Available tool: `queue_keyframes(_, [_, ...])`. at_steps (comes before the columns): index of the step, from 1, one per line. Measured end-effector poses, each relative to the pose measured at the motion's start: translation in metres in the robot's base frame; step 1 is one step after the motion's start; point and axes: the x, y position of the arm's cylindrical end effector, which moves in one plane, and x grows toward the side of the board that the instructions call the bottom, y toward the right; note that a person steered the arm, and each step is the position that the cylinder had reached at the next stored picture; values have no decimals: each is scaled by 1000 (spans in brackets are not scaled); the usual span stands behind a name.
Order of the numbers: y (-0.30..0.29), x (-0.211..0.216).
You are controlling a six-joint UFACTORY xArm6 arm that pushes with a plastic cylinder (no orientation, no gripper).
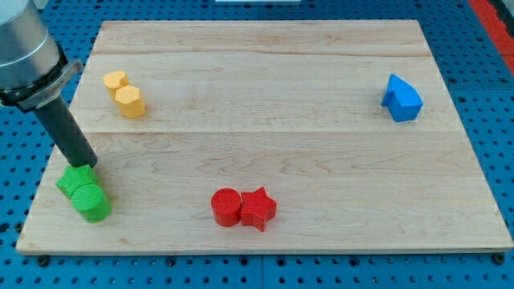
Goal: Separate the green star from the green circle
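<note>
The green star [75,181] and the green circle [91,203] lie touching each other near the board's bottom left corner, the star up and left of the circle. My tip [86,164] stands right at the star's upper edge, apparently touching it. The dark rod rises from there toward the view's top left.
A yellow heart [116,80] and a yellow hexagon [130,101] touch at the top left. A red circle [226,206] and a red star [258,208] touch at the bottom middle. Two blue blocks [401,98] sit together at the right. The wooden board [265,120] ends just left of the green blocks.
</note>
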Motion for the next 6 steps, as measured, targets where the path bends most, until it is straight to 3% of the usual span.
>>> queue_keyframes(2, [-54, -8])
queue_keyframes(3, [-63, 53])
queue_keyframes(4, [-19, 51])
queue_keyframes(5, [49, 2])
queue_keyframes(6, [110, -10])
